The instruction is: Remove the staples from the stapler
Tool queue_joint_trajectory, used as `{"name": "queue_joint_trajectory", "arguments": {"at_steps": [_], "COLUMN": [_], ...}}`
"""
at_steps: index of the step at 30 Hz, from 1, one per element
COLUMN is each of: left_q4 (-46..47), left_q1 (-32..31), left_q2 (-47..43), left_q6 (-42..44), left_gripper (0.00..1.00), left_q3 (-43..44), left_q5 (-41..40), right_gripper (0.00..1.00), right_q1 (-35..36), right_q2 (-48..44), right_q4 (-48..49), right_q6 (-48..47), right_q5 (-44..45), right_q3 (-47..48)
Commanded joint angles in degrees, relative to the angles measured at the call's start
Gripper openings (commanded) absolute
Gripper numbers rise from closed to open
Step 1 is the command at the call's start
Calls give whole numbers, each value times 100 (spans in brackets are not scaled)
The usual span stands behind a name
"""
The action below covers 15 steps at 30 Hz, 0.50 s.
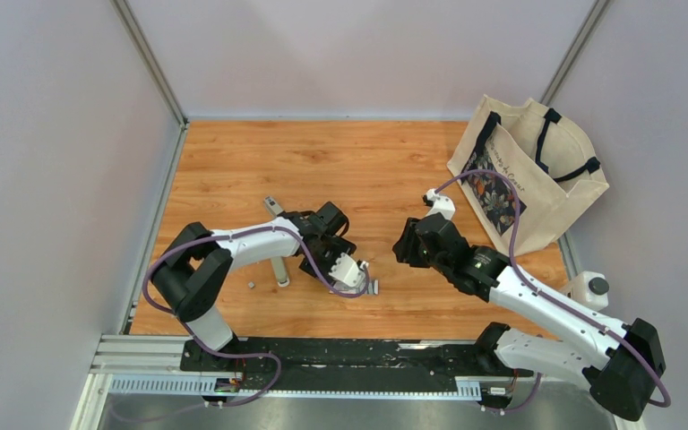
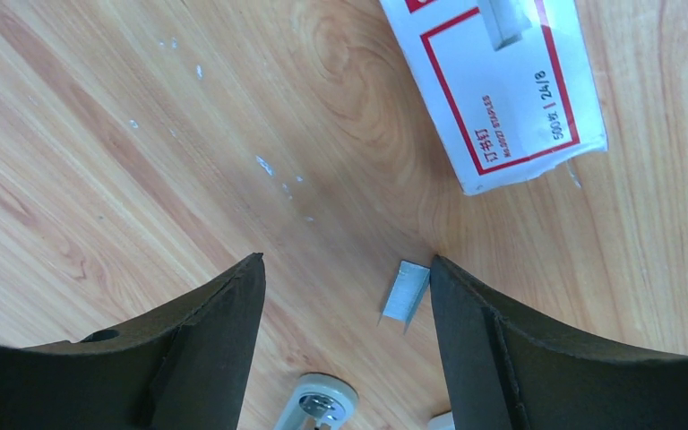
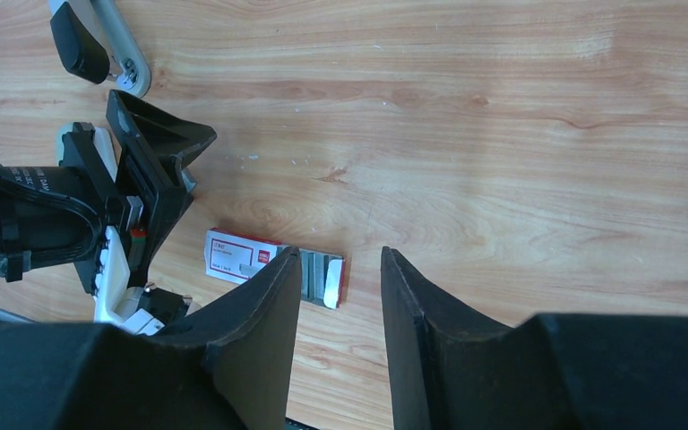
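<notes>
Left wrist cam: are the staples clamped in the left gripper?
No, the left gripper stands wide open and the staples lie flat on the table near one jaw, far from the other.

This is a robotics lab test cell. A wood-grain tabletop is boxed in by plain pale wall panels along its left, far and right edges, held by bare metal posts at its far corners. A slotted metal rail along its near edge carries two cabled robot arms, left and right. A canvas tote bag stands at its far right corner.
</notes>
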Motion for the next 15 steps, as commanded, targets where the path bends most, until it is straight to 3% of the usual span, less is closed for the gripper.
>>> {"name": "queue_joint_trajectory", "arguments": {"at_steps": [1,15], "left_q4": [87,-897], "left_q1": [-36,69], "left_q2": [102,-39], "left_q6": [-218,-561], "left_gripper": [76,75], "left_q3": [272,571], "left_q5": [234,357], "right_gripper": [41,41], "right_q1": [-53,-62], "right_q2": [-92,-136], "right_q4": [250,224], "right_q6": [-65,-39], "right_q5": [-30,-56], "right_q3": [-1,-10]}}
